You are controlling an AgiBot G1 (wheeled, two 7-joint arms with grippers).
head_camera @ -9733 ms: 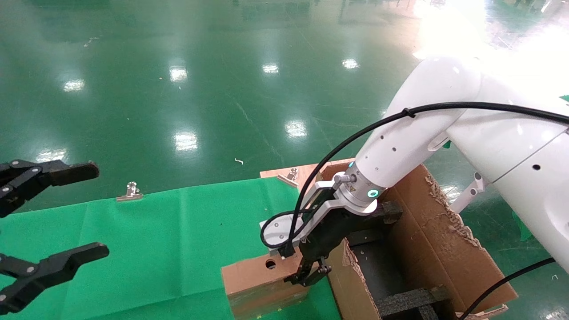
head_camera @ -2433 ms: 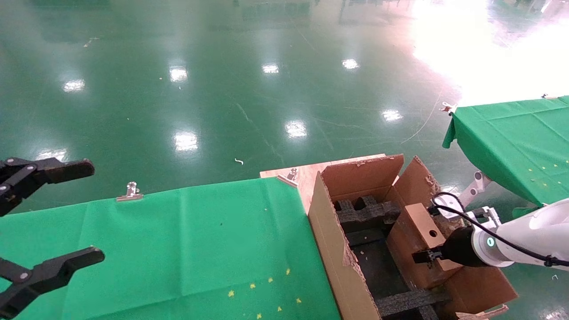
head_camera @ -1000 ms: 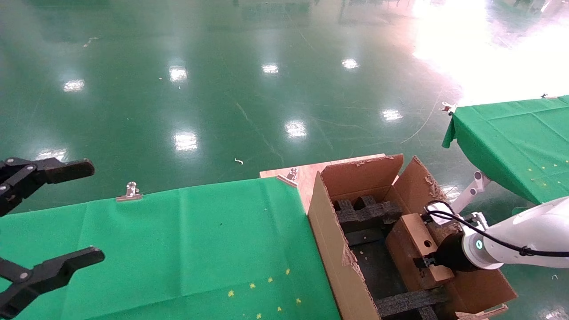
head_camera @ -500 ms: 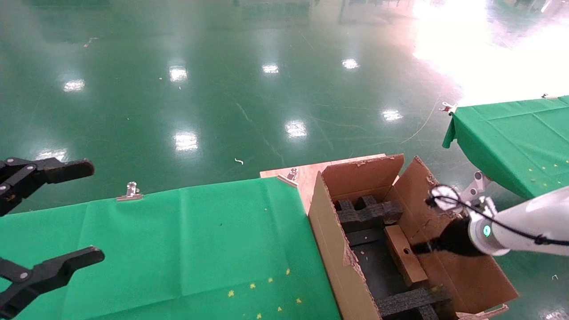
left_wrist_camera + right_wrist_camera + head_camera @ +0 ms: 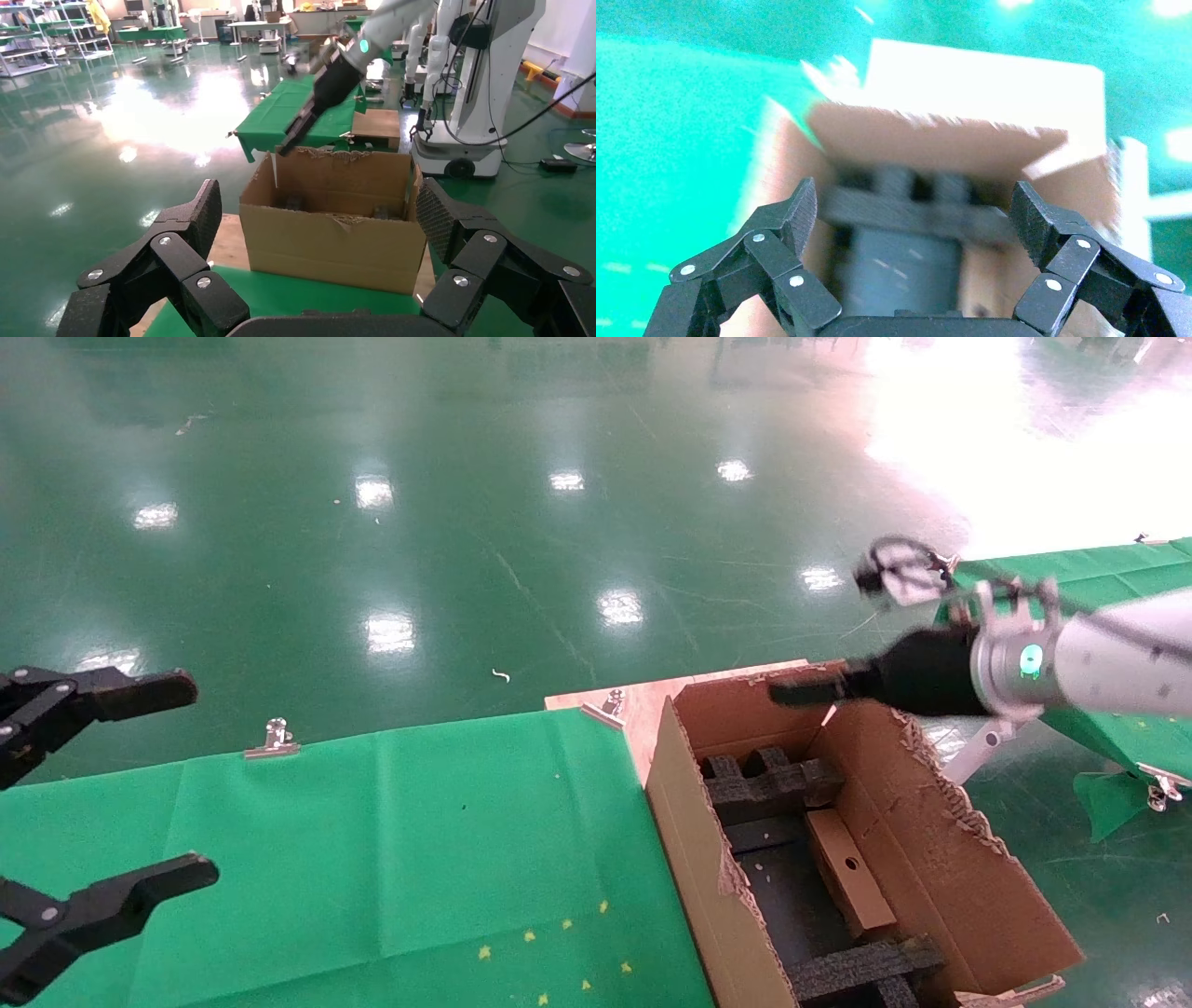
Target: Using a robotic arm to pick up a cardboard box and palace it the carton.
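So the cardboard box (image 5: 846, 885) is already down inside the carton (image 5: 941, 859), leaning against the right-hand wall between the black foam blocks (image 5: 771, 782). The right gripper (image 5: 801, 692) is up above the far rim, fingers spread wide and holding nothing. I'd say the step now is just clearing out: lift straight and don't snag that ragged flap. Left gripper (image 5: 186, 780) is parked over the green surface (image 5: 372, 859), fingers spread too.
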